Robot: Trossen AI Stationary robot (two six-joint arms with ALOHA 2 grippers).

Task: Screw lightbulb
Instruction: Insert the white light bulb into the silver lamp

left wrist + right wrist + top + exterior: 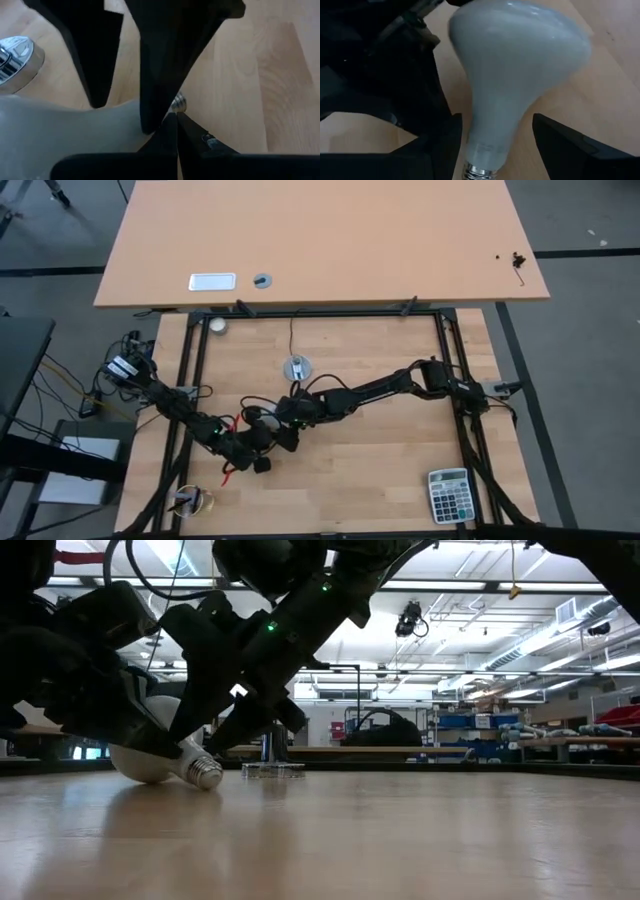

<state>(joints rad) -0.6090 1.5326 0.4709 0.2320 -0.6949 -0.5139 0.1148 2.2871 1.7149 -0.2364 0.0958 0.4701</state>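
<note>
Currently the lightbulb point(515, 70) lies on its side on the worktop point(400, 840), screw base pointing away from the socket point(298, 367) further back. Right gripper point(495, 145) has its fingers spread wide either side of the bulb's neck, not gripping; likely lining up a grasp near the base so the thread stays free. Left gripper point(262, 462) sits close against the bulb's wide end; its fingers are shut.
</note>
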